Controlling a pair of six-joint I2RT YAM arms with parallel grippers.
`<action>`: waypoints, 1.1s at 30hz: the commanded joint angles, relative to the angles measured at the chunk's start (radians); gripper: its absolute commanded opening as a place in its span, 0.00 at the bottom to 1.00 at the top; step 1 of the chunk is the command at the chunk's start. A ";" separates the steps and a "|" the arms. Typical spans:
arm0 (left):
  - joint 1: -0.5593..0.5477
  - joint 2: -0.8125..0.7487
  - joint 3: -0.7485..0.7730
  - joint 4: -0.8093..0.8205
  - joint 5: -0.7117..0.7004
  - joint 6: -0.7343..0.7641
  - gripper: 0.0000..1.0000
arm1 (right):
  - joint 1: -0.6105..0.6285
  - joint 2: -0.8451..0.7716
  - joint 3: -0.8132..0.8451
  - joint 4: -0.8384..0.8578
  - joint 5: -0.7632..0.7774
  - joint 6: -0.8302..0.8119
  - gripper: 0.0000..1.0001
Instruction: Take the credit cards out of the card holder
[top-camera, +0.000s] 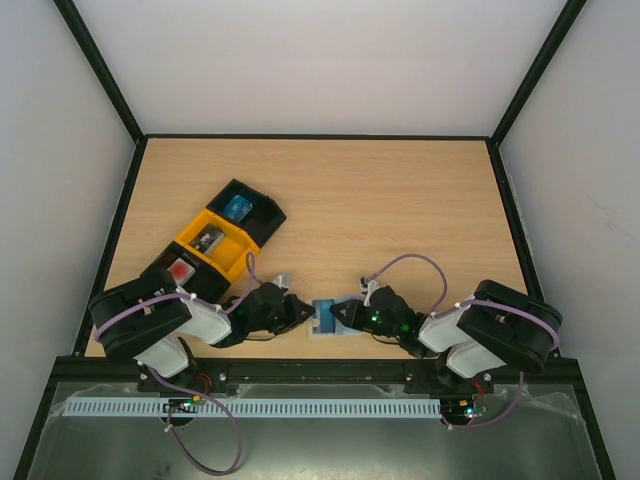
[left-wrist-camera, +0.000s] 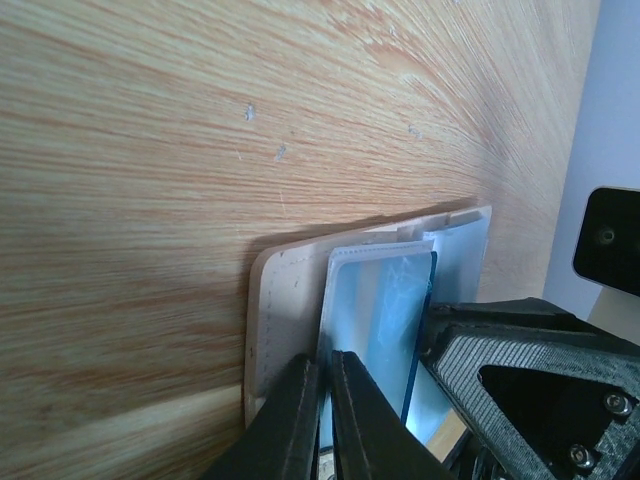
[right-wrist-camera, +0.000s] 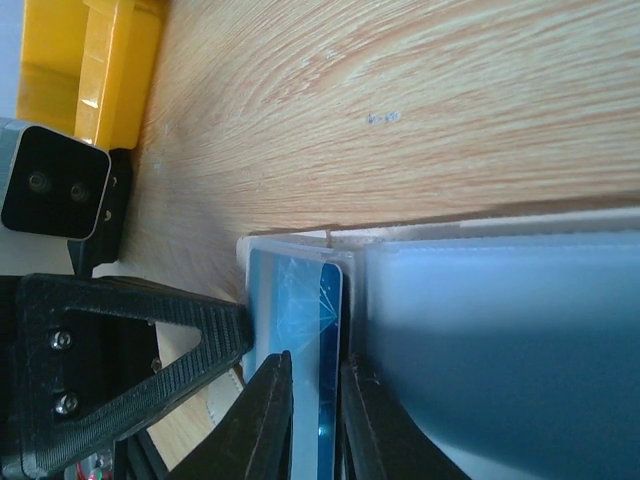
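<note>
The pale wooden tabletop (top-camera: 400, 200) stands between white walls (top-camera: 320, 60), with black-and-yellow trays (top-camera: 225, 235) at the left. Near the front edge lies the card holder (top-camera: 327, 322). The left fingers (left-wrist-camera: 290, 420) clench its end, and the right fingers (right-wrist-camera: 265, 420) are part open around the edge of a blue credit card (right-wrist-camera: 300, 300) in it.

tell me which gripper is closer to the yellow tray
Left. The left gripper sits just down-right of the yellow tray, at the tray-side end of the card holder. The right gripper is at the card holder's opposite end, farther from the tray.
</note>
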 joint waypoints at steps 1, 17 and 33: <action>-0.027 0.060 -0.019 -0.195 0.044 0.016 0.09 | 0.006 -0.006 -0.016 0.136 -0.076 0.009 0.15; -0.031 0.052 -0.013 -0.214 0.038 0.015 0.09 | -0.007 0.070 -0.018 0.176 -0.096 -0.005 0.02; -0.031 0.036 -0.020 -0.235 0.019 0.006 0.09 | -0.011 -0.228 -0.057 -0.213 0.101 -0.157 0.02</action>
